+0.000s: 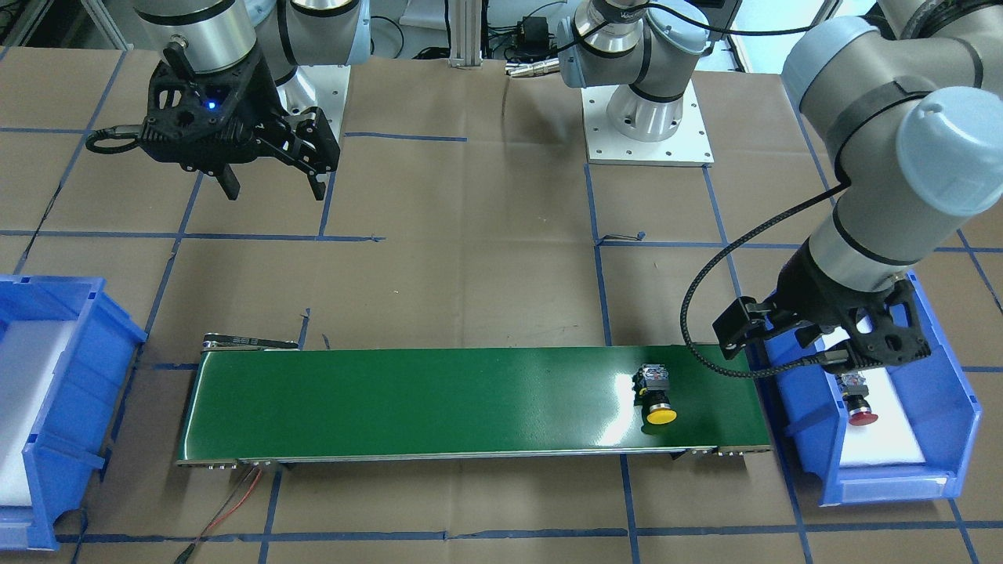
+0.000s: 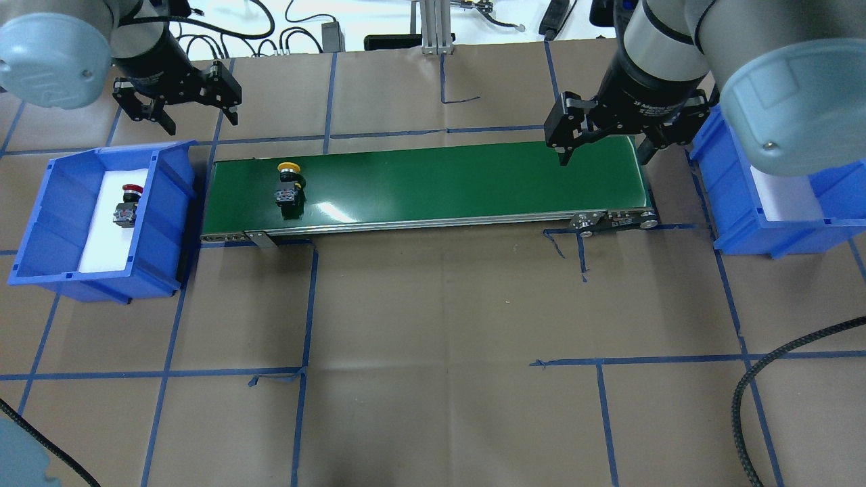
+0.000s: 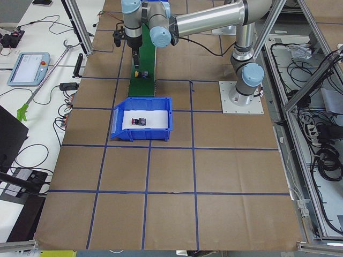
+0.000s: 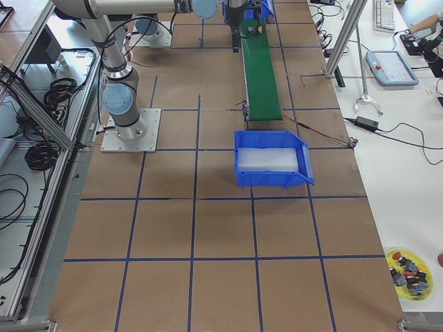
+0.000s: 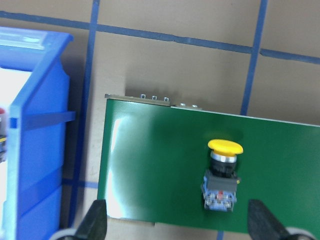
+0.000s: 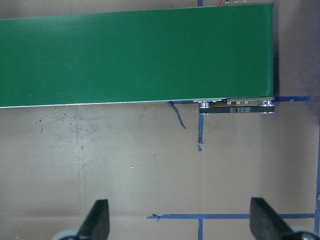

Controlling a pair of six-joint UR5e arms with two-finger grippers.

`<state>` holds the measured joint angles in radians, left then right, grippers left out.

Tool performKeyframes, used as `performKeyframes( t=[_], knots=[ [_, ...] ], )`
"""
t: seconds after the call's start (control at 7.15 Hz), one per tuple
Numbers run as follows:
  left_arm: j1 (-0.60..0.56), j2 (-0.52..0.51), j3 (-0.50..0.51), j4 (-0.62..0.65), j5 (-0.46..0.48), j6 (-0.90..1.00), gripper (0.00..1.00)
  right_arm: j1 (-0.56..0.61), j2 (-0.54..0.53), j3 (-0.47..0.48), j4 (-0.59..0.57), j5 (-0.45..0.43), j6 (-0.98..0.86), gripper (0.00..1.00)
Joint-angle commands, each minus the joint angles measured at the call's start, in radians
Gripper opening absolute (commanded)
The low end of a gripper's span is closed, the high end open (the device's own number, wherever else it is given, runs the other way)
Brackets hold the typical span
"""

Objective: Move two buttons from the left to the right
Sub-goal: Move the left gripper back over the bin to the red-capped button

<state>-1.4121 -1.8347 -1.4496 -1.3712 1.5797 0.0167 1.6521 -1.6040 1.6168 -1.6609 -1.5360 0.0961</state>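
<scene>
jaws on both arms were spread apart and holding nothing at this point, fyi. your left arm (image 2: 145,57) hung over the left end of the green belt (image 2: 440,182), beside the left blue bin (image 2: 51,216). the right arm (image 2: 659,64) hovered at the belt's right end, next to the right blue bin (image 2: 741,233).

so progress-wise: the yellow button (image 2: 289,182) was lying on its side on the belt, close to the left end and well apart from the right bin. the red button (image 2: 127,205) was in the left bin on the white pad, not yet picked. the right bin showed only its white liner, no buttons in it that i could see.

i'd call it well under halfway. one button was on the belt and neither was in the right bin. what was left looked like the yellow one crossing to your right arm and getting binned, then the whole trip for the red.
</scene>
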Motion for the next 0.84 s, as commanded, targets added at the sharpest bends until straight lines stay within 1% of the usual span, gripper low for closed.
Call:
performKeyframes(
  t=[0.0,0.28,0.7],
  knots=[
    [0.039,0.003,0.02,-0.022,0.002,0.099,1.0,0.0,-0.001,0.0,0.0,-0.001,-0.001,1.0],
    [0.204,-0.008,0.021,-0.022,-0.01,0.301,1.0,0.0,0.001,0.002,0.0,-0.001,-0.001,1.0],
    [0.33,-0.035,0.012,-0.009,-0.006,0.472,1.0,0.0,0.001,0.003,-0.002,-0.001,-0.001,1.0]
  ],
)
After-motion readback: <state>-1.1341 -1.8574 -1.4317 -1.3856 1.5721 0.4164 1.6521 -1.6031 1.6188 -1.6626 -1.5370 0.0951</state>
